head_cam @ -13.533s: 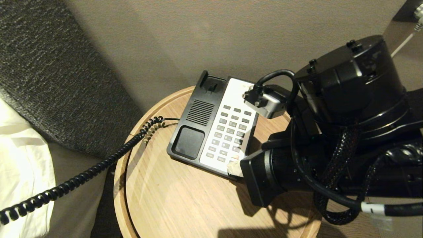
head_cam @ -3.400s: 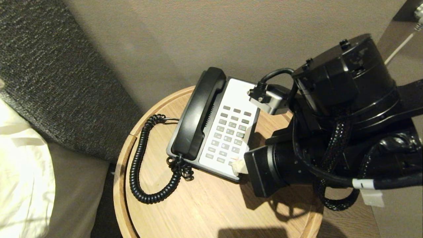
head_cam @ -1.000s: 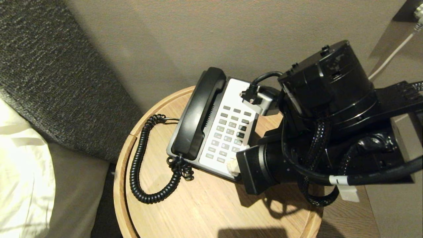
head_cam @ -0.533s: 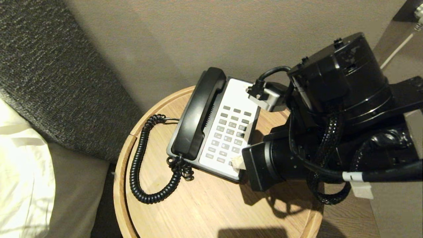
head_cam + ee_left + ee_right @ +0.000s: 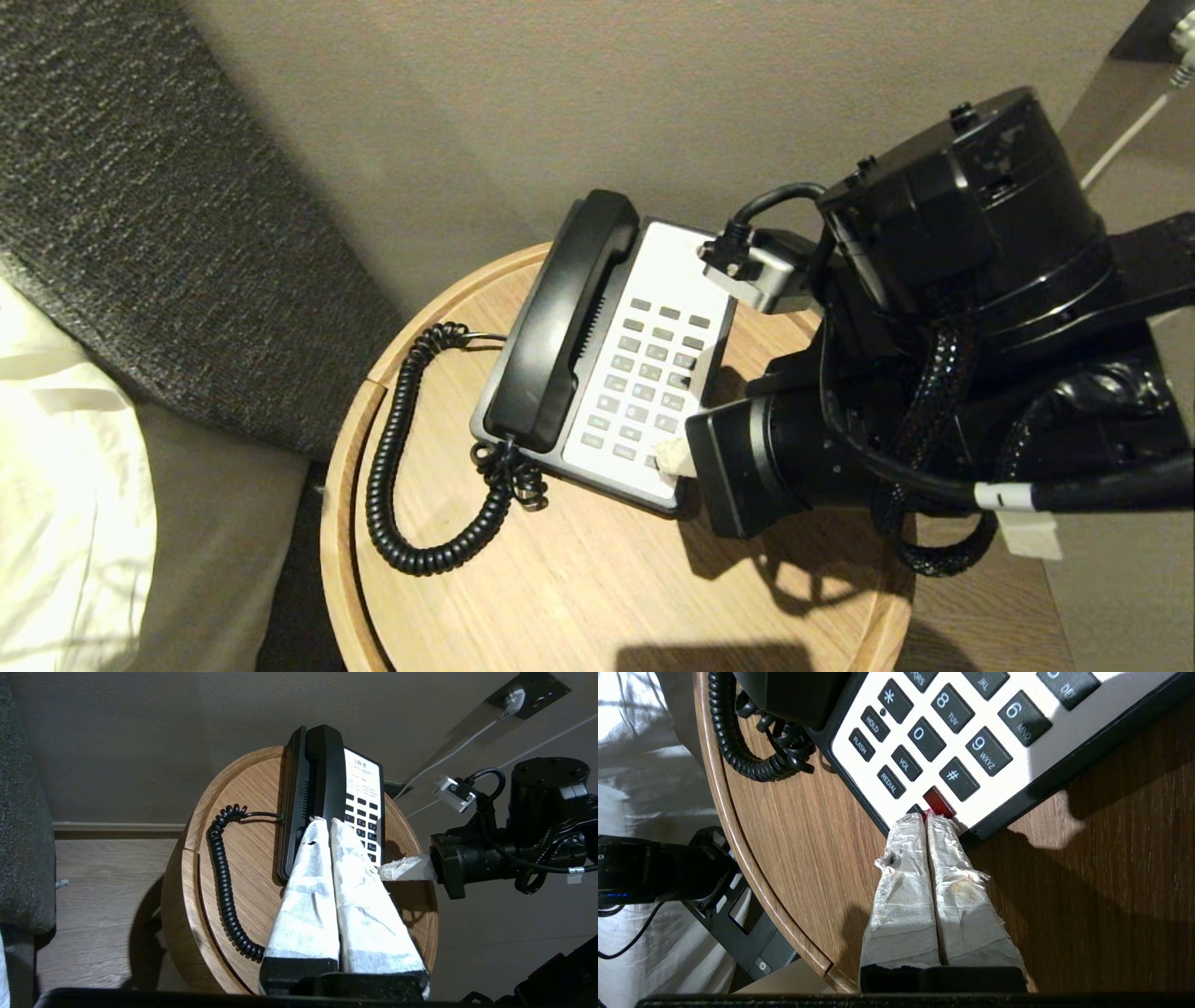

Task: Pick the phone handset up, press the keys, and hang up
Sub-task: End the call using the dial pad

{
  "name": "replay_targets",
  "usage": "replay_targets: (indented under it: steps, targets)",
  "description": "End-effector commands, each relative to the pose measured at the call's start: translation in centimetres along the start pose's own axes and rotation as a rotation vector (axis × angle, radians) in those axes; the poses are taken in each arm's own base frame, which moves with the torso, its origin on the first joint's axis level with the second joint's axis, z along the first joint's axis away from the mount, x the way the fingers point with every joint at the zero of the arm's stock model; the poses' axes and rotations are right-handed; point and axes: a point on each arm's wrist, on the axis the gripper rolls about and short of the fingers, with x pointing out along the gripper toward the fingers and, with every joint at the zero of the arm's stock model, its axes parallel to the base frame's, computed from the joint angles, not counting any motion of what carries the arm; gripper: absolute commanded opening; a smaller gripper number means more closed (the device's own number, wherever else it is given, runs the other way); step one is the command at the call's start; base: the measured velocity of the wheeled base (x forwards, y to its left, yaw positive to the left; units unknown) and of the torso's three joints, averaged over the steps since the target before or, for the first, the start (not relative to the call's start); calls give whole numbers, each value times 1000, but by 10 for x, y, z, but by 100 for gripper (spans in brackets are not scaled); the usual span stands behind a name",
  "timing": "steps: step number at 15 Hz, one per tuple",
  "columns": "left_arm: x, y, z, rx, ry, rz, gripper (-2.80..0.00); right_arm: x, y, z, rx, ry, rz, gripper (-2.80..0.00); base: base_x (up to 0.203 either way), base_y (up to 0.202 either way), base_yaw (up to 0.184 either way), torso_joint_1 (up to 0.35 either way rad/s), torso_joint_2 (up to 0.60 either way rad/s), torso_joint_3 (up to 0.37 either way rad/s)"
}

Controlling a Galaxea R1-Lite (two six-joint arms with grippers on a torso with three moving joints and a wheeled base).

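In the head view, the phone handset point(image 5: 560, 322) lies in the cradle on the left side of the phone base point(image 5: 653, 373), at frame centre, exactly as half a second ago; thirteen seconds back the cradle was bare and the cord ran off to the lower left. The right arm, filling the right of the frame, has barely shifted. Its right gripper point(image 5: 674, 457), wrapped in white tape, has its fingers pressed together at the keypad's lower right corner. The glossy black coiled cord point(image 5: 401, 467) loops over the round wooden table point(image 5: 560, 597).

In the left wrist view, the left gripper point(image 5: 324, 822) hangs above the table with its taped fingers closed on nothing, tips overlapping the handset point(image 5: 322, 770) at centre frame.

In the right wrist view, the closed fingertips point(image 5: 924, 821) sit at the base's near edge, just beside a red key point(image 5: 939, 801) below the "#" key.
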Motion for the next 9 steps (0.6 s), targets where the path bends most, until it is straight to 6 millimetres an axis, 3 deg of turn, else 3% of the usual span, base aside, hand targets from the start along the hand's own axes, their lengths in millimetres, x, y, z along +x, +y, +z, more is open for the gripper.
replay_targets:
  steps: [1,9]
  targets:
    - [0,0,1,-3,-4,1,-280,3,0,-1,1,9,-5,-280,0,0,0,0,0,0]
    - [-4,2,0,-6,-9,0,-280,9,-1,-5,-3,27,-16,-280,0,0,0,0,0,0]
